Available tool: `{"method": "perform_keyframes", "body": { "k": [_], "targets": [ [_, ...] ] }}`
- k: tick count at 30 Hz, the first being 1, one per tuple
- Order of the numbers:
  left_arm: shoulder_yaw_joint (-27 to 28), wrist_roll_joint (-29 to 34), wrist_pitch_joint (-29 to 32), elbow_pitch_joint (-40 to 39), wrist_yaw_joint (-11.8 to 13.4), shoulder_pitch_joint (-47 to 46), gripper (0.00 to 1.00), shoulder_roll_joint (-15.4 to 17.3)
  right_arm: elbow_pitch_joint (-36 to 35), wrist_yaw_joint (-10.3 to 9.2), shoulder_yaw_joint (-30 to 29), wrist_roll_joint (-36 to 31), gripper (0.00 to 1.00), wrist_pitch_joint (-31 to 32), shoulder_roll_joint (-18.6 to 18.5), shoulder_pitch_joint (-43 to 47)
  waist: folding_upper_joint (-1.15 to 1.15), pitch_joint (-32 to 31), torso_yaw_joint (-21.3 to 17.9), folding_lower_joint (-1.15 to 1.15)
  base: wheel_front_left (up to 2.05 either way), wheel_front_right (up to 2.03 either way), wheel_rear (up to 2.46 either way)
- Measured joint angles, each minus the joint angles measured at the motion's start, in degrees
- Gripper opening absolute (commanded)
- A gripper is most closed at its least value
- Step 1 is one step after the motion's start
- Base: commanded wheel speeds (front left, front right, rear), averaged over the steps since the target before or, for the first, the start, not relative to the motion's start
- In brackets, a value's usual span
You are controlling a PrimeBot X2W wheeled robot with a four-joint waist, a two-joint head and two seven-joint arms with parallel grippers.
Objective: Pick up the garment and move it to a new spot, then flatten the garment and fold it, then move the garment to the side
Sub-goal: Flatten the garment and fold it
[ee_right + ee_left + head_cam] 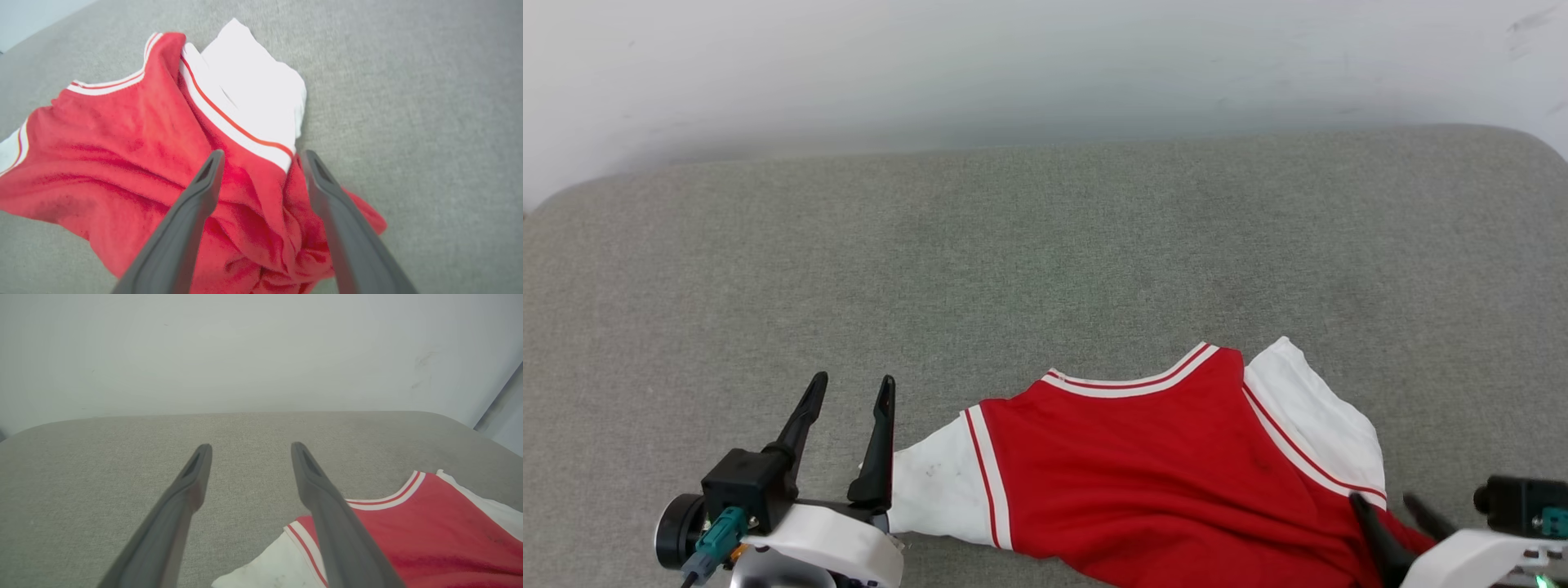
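While one garment (1143, 457) lies crumpled, the left pincer (854, 380) and right pincer (1382, 498) both stand open.

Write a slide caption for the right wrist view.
Open right pincer over bunched red folds of the garment, lying on a grey surface.

This looks like a plain indoor test corner, a lab or workshop room more than a home, though the pictures do not settle it. The work surface is a broad padded top (1045, 245) covered in coarse grey woven cloth, with rounded corners, pushed up against a pale painted wall (1045, 65). The wall carries dark scuff marks (423, 367), and a grey strip (498, 404) runs up it at one side. A bare cable plug (723, 527) juts from the robot's wrist. A red shirt (1143, 457) lies on the padding.
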Motion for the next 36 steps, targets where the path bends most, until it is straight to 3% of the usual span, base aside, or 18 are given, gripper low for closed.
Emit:
{"method": "perform_keyframes", "body": {
  "k": [6,11,16,24,36],
  "targets": [
    [0.4,-1.2,1.9,0.3,1.0,1.3,1.00,0.2,-2.3,0.00,2.5,-1.8,1.00,-17.4,-0.4,-3.2,0.00,-0.8,-0.1,0.00,0.00,0.00,0.00],
    [0.8,-2.3,6.1,0.1,1.4,1.9,1.00,1.8,-3.4,0.00,4.2,-4.7,1.00,-23.7,-1.1,-4.9,0.00,-2.0,-0.2,0.00,0.00,0.00,0.00],
    [0.8,-4.6,15.1,-0.3,2.0,2.3,1.00,3.8,-5.1,0.00,5.7,-6.0,1.00,-23.7,-0.6,-5.0,0.00,-3.3,-0.1,0.00,0.00,0.00,0.00],
    [-1.2,-10.5,34.5,1.4,-0.2,-1.9,1.00,8.2,-8.3,0.00,7.8,-7.0,1.00,-22.2,0.2,-6.2,0.00,-1.5,-1.2,0.00,0.00,0.00,0.00],
    [-4.1,-14.7,47.4,10.5,-4.8,-8.0,0.98,10.9,-7.4,0.00,9.0,-6.9,1.00,-23.0,1.1,-9.1,0.00,4.7,-4.6,0.00,0.00,0.00,0.00]
  ]
}}
